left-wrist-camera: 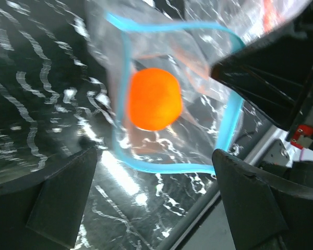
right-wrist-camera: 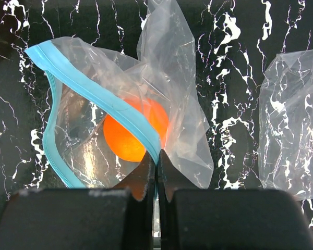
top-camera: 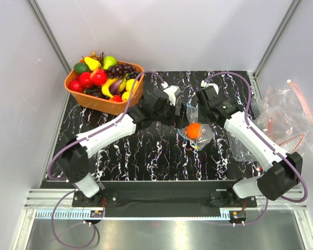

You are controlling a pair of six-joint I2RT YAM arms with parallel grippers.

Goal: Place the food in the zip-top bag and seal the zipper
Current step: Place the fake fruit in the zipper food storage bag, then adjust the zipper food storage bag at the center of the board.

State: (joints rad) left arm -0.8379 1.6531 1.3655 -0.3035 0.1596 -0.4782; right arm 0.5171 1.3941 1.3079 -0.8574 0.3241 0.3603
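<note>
- The right arm (top-camera: 250, 138) reaches from its base at the near right edge diagonally in toward the middle of the black marbled table (top-camera: 146, 151), its wrist bent down.
- The right gripper (right-wrist-camera: 156, 167) is clenched: its two fingers are pressed together on the light blue zipper (right-wrist-camera: 94, 86), pinching one end of the strip where it meets the clear film.
- The zip-top bag (right-wrist-camera: 172, 78) hangs crumpled from that pinch at mid-table, its mouth gaping so that the zipper forms a loop.
- An orange toy fruit (right-wrist-camera: 126, 141) sits inside the bag, seen through the plastic just behind the pinched strip.
- The left arm (top-camera: 112, 130) stretches from the near left corner to the same spot, its wrist facing the right arm's.
- The left gripper (left-wrist-camera: 155, 156) is released, its fingers (left-wrist-camera: 60, 200) spread wide and grasping nothing; the bag's open mouth lies in front of it.
- More toy fruit, among it a red round fruit (top-camera: 98, 77), lies in the orange basket (top-camera: 101, 104) at the far left corner.
- Other clear bags (top-camera: 287, 112) lie heaped at the right edge.
</note>
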